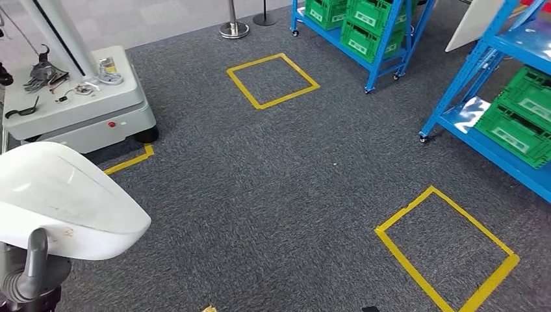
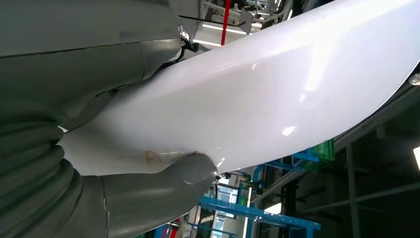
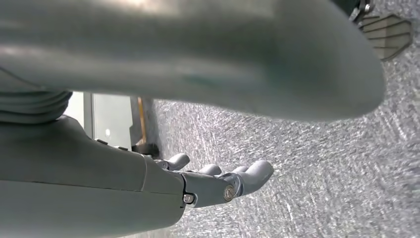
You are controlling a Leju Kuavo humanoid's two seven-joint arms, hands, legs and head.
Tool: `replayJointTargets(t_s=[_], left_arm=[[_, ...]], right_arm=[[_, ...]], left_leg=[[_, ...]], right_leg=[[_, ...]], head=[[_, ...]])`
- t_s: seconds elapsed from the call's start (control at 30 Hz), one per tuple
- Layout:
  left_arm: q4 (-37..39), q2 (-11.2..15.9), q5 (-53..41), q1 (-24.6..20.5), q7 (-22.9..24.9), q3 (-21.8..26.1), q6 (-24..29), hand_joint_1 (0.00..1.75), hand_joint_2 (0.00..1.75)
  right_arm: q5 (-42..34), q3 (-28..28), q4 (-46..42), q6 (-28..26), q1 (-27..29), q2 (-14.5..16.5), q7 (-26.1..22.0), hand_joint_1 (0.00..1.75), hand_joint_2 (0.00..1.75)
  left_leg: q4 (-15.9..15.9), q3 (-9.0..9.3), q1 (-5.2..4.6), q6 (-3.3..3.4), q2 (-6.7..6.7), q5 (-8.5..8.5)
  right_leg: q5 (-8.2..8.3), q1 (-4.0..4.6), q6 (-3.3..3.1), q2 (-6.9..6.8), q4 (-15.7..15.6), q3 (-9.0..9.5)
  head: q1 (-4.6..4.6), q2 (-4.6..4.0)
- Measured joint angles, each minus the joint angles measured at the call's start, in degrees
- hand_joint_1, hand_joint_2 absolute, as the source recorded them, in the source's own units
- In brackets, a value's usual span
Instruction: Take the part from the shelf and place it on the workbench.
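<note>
- Closest to the robot, the left hand (image 2: pixel 148 198) grips the white curved part (image 1: pixel 58 198), thumb pressed on its smooth face, low on the left over the grey carpet (image 1: pixel 273 195)
- right hand (image 3: pixel 218 181) hangs above the carpet, fingers apart, holding nothing
- yellow tape square (image 1: pixel 445 250) marks the floor on the right
- farther off, blue shelves (image 1: pixel 468 84) carry green crates (image 1: pixel 520 117); a grey cart (image 1: pixel 78 104) stands left

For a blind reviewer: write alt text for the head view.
The left hand holds a white curved part low on the left, above grey carpet marked with yellow tape squares. Blue shelves with green crates stand on the right.
</note>
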Motion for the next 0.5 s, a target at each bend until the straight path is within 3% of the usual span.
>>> replayJointTargets(t_s=[0.03,0.07,0.13,0.17,0.2,0.23,0.27,0.3,0.33,0.4,0.47,0.5], left_arm=[[-0.2,0.2,0.0,0.4,0.0,0.0,0.1,1.75,1.75],[-0.4,0.4,0.0,0.8,0.0,-0.1,0.2,1.75,1.75],[-0.7,0.5,-0.1,1.1,-0.1,-0.3,0.4,1.75,1.75],[-0.9,0.6,-0.2,1.2,-0.1,-0.4,0.5,1.75,1.75],[-0.9,0.6,-0.3,1.2,-0.1,-0.6,0.5,1.75,1.75],[-0.9,0.6,-0.3,1.4,-0.1,-0.7,0.6,1.75,1.75],[-0.9,0.6,-0.3,1.5,0.0,-0.7,0.7,1.75,1.75],[-1.0,0.6,-0.3,1.6,0.2,-0.8,0.9,1.75,1.75],[-1.1,0.6,-0.3,1.7,0.5,-0.9,1.1,1.75,1.75],[-1.4,0.6,-0.6,2.1,1.0,-1.3,1.5,1.75,1.75],[-1.6,0.7,-0.9,2.9,0.6,-1.9,1.5,1.75,1.75],[-1.6,0.9,-0.8,3.5,0.0,-2.1,1.1,1.75,1.75]], right_arm=[[0.0,0.0,0.0,0.0,0.0,0.0,-0.2,0.0,0.0],[-0.2,0.0,0.0,0.0,-0.1,0.0,-0.4,0.0,0.0],[-0.4,0.0,0.0,0.0,0.0,0.0,-0.8,0.0,0.0],[-0.5,0.0,0.0,0.0,0.1,0.0,-0.8,0.0,0.0],[-0.6,0.0,0.0,0.0,0.1,0.0,-0.9,0.0,0.0],[-0.6,0.0,0.0,0.0,0.2,0.0,-0.8,0.0,0.0],[-0.5,0.0,0.0,0.1,0.2,0.0,-0.7,0.0,0.0],[-0.2,0.0,0.0,0.2,0.3,0.0,-0.3,0.0,0.0],[0.4,0.1,0.0,0.5,0.3,0.0,0.2,0.0,0.0],[1.8,0.5,0.0,0.9,0.3,-0.1,1.4,0.0,0.0],[2.3,0.9,0.0,0.9,0.2,-0.3,1.6,0.0,0.0],[2.0,1.0,0.0,0.8,0.1,-0.3,1.0,0.0,0.0]], left_leg=[[-0.1,-0.08,-0.01,0.44,-0.81,0.12],[-0.2,-0.07,0.05,0.85,-1.55,0.29],[-0.4,0.04,0.24,1.53,-3.06,0.67],[-0.4,-0.08,0.17,1.74,-3.82,0.79],[-0.4,-0.22,0.05,1.91,-4.66,0.88],[-0.4,-0.33,-0.12,2.05,-5.54,0.95],[-0.4,-0.41,-0.3,2.14,-6.46,1.01],[-0.4,-0.43,-0.44,2.21,-7.37,1.07],[-0.4,-0.41,-0.52,2.25,-8.25,1.12],[-0.3,-0.42,-0.52,2.15,-9.8,1.25],[-0.4,-0.65,-0.41,1.71,-11.04,1.45],[-0.6,-0.77,-0.4,1.38,-11.61,1.61]], right_leg=[[-0.11,-0.14,0.41,-0.28,-0.1,0.23],[-0.63,-0.31,0.8,0.57,0.3,0.21],[-3.33,-0.55,1.28,4.12,4.3,-1.34],[-5.23,-0.54,1.3,5.92,8.0,-3.04],[-6.89,-0.45,1.19,6.77,12.0,-5.0],[-7.77,-0.29,0.99,7.13,15.1,-6.67],[-7.58,-0.09,0.66,7.3,16.4,-7.56],[-6.22,0.18,0.19,7.54,15.3,-7.33],[-4.05,0.53,-0.38,8.08,12.1,-6.06],[-0.2,1.27,-1.63,10.61,3.8,-2.5],[0.95,1.71,-2.3,11.98,-0.3,-0.78],[0.94,1.77,-2.41,11.55,-0.5,-0.7]], head=[[0.03,0.0],[0.05,0.0],[0.21,0.0],[0.29,0.0],[0.34,0.0],[0.36,0.0],[0.37,0.0],[0.37,0.0],[0.37,0.0],[0.36,0.0],[0.5,0.0],[0.57,0.0]])
